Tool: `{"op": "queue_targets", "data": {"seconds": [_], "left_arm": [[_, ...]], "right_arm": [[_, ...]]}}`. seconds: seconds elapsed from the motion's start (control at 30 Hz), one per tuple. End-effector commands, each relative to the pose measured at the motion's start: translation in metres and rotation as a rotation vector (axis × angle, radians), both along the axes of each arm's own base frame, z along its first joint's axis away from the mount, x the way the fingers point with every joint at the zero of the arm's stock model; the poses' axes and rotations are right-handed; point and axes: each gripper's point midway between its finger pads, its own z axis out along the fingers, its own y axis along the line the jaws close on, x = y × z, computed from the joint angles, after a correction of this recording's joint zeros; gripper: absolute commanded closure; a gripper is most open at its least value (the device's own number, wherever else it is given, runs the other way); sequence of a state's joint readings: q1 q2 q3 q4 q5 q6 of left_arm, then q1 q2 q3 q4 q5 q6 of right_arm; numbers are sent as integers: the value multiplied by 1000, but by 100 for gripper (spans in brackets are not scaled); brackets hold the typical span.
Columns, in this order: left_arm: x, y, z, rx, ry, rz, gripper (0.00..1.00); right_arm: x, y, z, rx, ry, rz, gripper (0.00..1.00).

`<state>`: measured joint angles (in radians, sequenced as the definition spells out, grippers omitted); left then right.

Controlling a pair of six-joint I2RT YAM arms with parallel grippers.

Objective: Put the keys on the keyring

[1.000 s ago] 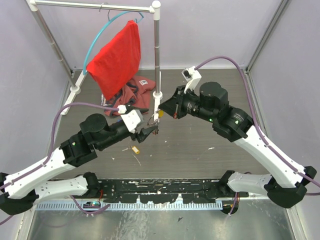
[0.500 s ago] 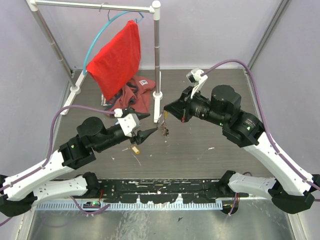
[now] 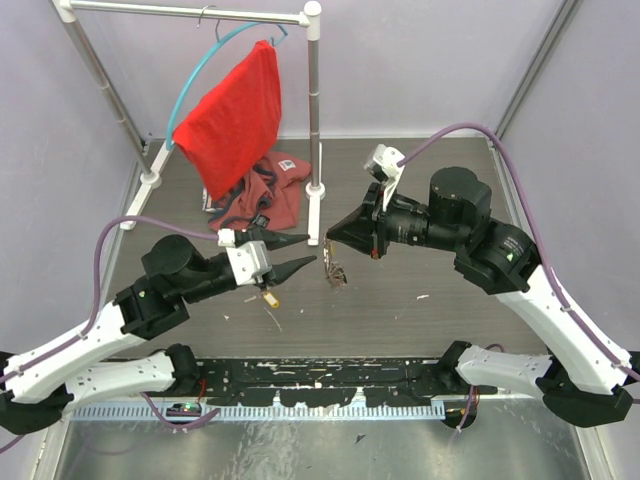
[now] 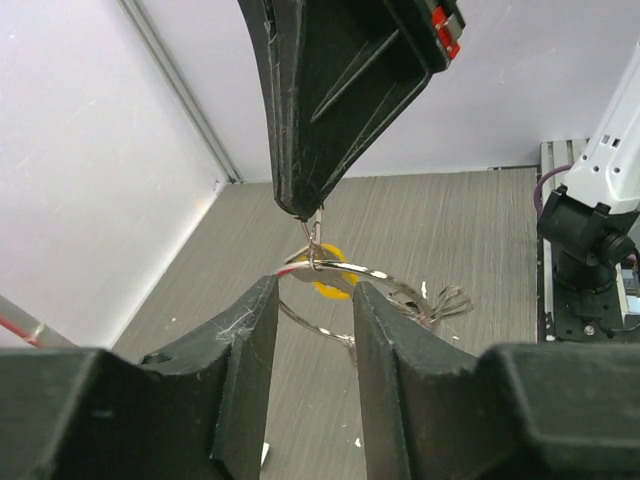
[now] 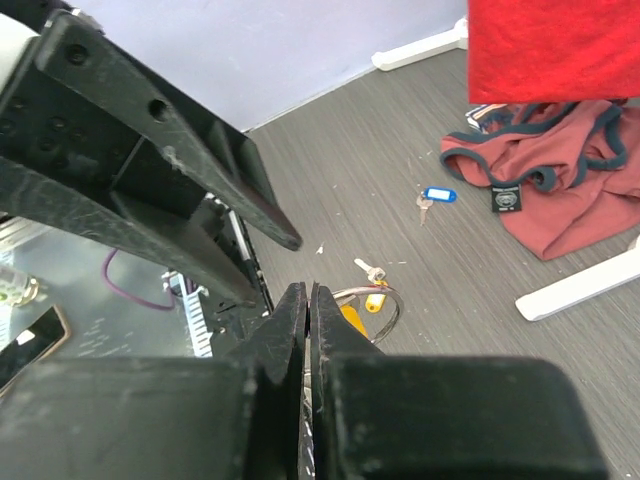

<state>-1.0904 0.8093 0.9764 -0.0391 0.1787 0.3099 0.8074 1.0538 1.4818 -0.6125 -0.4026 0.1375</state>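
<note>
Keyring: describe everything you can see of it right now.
The keyring is a thin silver wire loop, hanging in the air above the table, pinched at its top by the shut right gripper. It carries a yellow tag and a small cluster of keys. The open left gripper faces it closely; whether they touch cannot be told.

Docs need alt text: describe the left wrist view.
The right gripper, jaws shut, points down and pinches the thin silver wire keyring, with a yellow plastic tag behind it and silver metal keys bunched at its right end. The left gripper sits below, jaws open.
</note>
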Motion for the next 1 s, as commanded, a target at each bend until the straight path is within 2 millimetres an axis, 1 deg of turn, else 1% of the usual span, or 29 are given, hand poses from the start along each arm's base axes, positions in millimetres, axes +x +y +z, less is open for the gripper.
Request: {"op": "queue_targets", "data": {"seconds": [0.0,0.1,0.2,0.33,0.47,0.53,0.57,0.63,0.67,0.73,0.87,0.9,0.97], "left_arm": [[-1,-5,20,-45,-42,-18,60],[-3,-11,22,-62,-27,-42,61],[-3,-14,21,-68,-17,-49,61],[-1,-15,17,-62,-11,-40,67],[-1,-15,13,-56,-11,-40,75],[0,-15,9,-47,-9,-38,82],[1,-15,8,-41,-7,-34,84],[5,-14,4,-31,4,-5,84],[8,-12,1,-21,15,13,80],[17,-8,-2,-17,46,69,65],[30,-5,-7,-28,101,148,40],[32,-5,-7,-42,120,161,37],[36,-7,-5,-79,155,177,34]], "right_arm": [[-17,-2,37,83,-87,77,99],[-15,-3,40,94,-86,62,99],[-17,-2,42,99,-94,77,99],[-18,-3,41,99,-104,82,99],[-18,-6,45,111,-117,63,99],[-13,-9,48,117,-124,27,99],[-9,-12,50,119,-124,-5,99],[4,-21,51,117,-124,-103,99],[11,-26,49,107,-115,-158,99],[26,-35,43,81,-82,-264,99],[39,-41,38,76,-17,-361,99],[41,-41,37,82,-3,-377,99],[44,-41,38,101,16,-401,99]]}}
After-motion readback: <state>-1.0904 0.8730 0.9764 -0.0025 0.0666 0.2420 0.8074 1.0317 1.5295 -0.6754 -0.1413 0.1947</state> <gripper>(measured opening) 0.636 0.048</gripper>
